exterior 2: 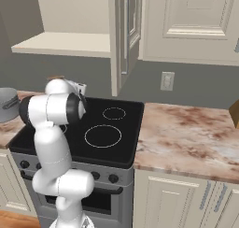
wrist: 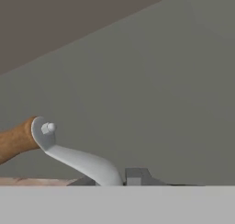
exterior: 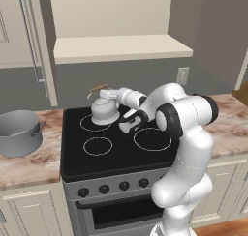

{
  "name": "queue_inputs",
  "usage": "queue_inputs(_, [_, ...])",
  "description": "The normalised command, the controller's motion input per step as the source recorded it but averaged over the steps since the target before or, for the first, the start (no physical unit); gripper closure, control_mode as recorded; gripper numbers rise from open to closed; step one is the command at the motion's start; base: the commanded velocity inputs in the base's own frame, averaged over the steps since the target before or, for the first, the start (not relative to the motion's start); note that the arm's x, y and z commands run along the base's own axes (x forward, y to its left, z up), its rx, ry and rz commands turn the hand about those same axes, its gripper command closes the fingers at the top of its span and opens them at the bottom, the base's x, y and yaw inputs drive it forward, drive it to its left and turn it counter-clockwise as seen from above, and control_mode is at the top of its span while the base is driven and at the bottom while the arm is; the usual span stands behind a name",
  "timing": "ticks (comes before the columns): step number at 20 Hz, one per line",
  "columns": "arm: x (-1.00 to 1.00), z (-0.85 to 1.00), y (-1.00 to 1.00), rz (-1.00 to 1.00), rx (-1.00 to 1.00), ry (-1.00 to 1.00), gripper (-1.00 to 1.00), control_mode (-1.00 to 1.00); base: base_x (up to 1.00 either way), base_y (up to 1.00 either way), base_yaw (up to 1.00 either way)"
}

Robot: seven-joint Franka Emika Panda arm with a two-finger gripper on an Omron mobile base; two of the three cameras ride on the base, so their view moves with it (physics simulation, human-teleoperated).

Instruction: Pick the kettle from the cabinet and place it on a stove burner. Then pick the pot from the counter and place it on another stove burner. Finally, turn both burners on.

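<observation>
1. You've got the kettle [exterior: 104, 110] held just above the stove's [exterior: 77, 155] back-left burner [exterior: 87, 124], upright, lid knob up.
2. Gripper [exterior: 103, 93] is right at the kettle's wire handle [wrist: 78, 161]; jaws are pinched together. They're clamped on the handle.
3. In the hand view you see the brown wooden grip [wrist: 16, 140] at left, grey wall behind.
4. Pot [exterior: 19, 132] is on the counter [exterior: 29, 165], left of the stove, apart from it.
5. Cabinet [exterior: 121, 47] shelf sits above the stove.
</observation>
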Motion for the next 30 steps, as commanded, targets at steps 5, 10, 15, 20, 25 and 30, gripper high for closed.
queue_inputs(5, [0.11,-0.21,0.05,0.00,0.00,0.00,1.00,-1.00,0.00,0.00,0.00])
queue_inputs(10, [0.11,-0.21,0.07,0.00,0.00,0.00,1.00,-1.00,0.00,0.00,0.00])
queue_inputs(15, [0.14,-0.19,0.07,0.00,0.00,0.00,1.00,-1.00,0.00,0.00,0.00])
queue_inputs(20, [0.19,-0.19,0.11,0.00,0.00,0.00,1.00,-1.00,0.00,0.00,0.00])
queue_inputs(25, [0.21,-0.20,0.09,0.00,0.00,0.00,1.00,-1.00,0.00,0.00,0.00])
queue_inputs(30, [0.19,-0.18,0.08,0.00,0.00,0.00,1.00,-1.00,0.00,0.00,0.00])
